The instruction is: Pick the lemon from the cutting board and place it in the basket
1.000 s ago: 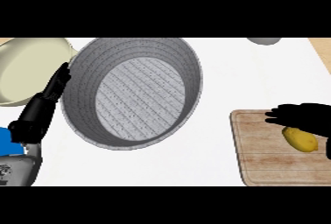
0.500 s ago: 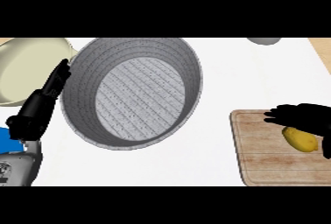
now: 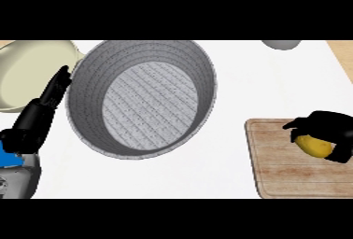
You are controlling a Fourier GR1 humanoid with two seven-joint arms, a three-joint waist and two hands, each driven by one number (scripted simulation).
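The yellow lemon [image 3: 314, 145] lies on the wooden cutting board [image 3: 286, 172] at the right of the head view. My right hand [image 3: 329, 127] is curled round the lemon from above and the right, covering its far side. The large grey woven basket [image 3: 141, 98] stands in the middle, its opening facing up. My left hand [image 3: 38, 116] rests at the left edge beside the basket, fingers straight and pointing up.
A cream bowl [image 3: 27, 70] sits at the upper left, behind my left hand. A grey round object [image 3: 280, 44] shows at the top edge. White counter lies between the basket and the board.
My right hand has closed a little more over the lemon; the lemon has shifted slightly to the left and the board stays in place. The left hand has moved slightly to the left.
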